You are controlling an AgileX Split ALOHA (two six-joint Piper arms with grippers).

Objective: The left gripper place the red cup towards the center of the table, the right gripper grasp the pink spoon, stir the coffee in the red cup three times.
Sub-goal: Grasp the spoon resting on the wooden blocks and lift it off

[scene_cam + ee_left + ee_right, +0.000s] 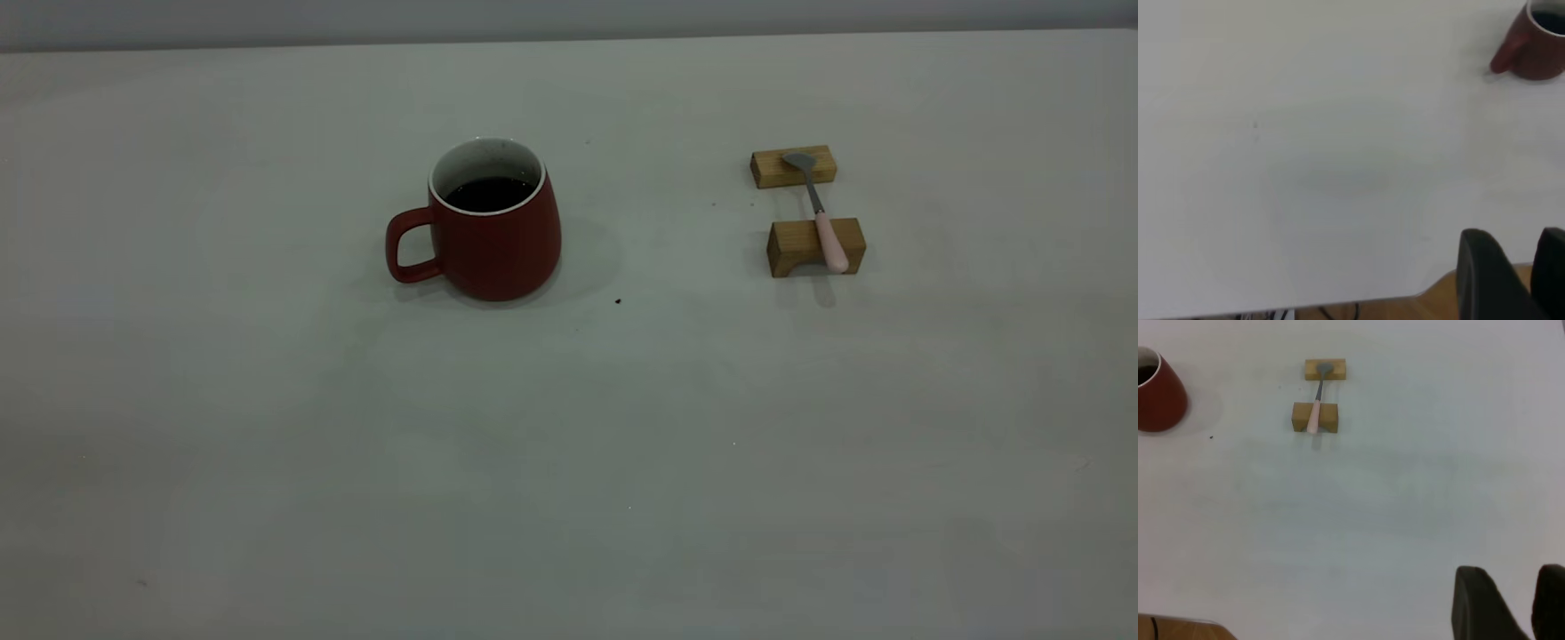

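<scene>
The red cup (pixel 498 240) stands upright near the middle of the table (pixel 569 444), its handle pointing to the exterior view's left, with dark coffee (pixel 487 193) inside. The pink spoon (pixel 822 218) lies to its right across two wooden blocks, bowl on the far block and pink handle on the near one. Neither gripper shows in the exterior view. My left gripper (pixel 1515 233) hangs over the table's edge, far from the red cup (pixel 1538 47), slightly open and empty. My right gripper (pixel 1511 570) is slightly open and empty, far from the pink spoon (pixel 1316 403) and the red cup (pixel 1158 397).
The far wooden block (pixel 793 166) and the near notched block (pixel 815 246) carry the spoon. A tiny dark speck (pixel 618 301) lies just right of the cup. The table's edge with wooden floor beyond (pixel 1438 300) is close to my left gripper.
</scene>
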